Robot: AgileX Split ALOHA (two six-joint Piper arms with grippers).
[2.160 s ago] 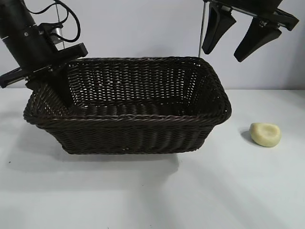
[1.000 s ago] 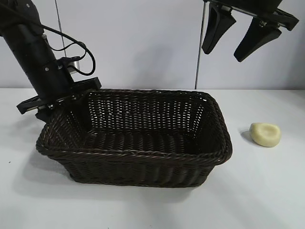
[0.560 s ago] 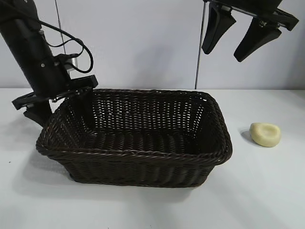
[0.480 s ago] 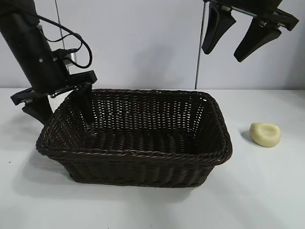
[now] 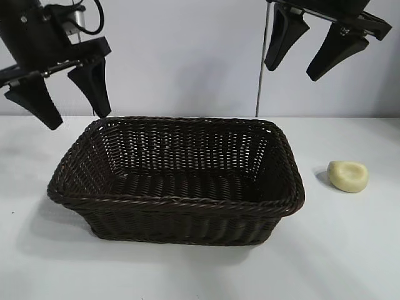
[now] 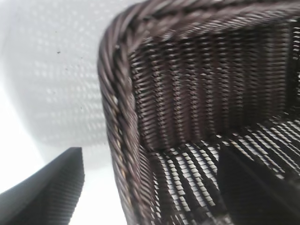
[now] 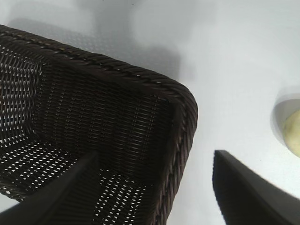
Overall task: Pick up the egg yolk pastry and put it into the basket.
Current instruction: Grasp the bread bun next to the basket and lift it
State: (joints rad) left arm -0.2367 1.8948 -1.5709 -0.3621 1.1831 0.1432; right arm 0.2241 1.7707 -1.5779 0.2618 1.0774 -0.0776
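Here, one table (image 5: 350, 250) carries one basket (image 5: 178, 209) and one egg yolk pastry (image 5: 348, 175). The basket sits below both grippers, its far left corner under the left gripper (image 5: 65, 94), whose jaws hang spread and empty. The right gripper (image 5: 315, 53) hovers above the basket's far right corner, also spread and empty. The pastry lies on the table below it, outside the basket, cut off in the right wrist view.

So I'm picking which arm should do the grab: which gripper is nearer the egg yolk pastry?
Right. The right gripper hangs open high above the table, just basket-side of the egg yolk pastry. The left gripper hovers open over the basket's far left corner.
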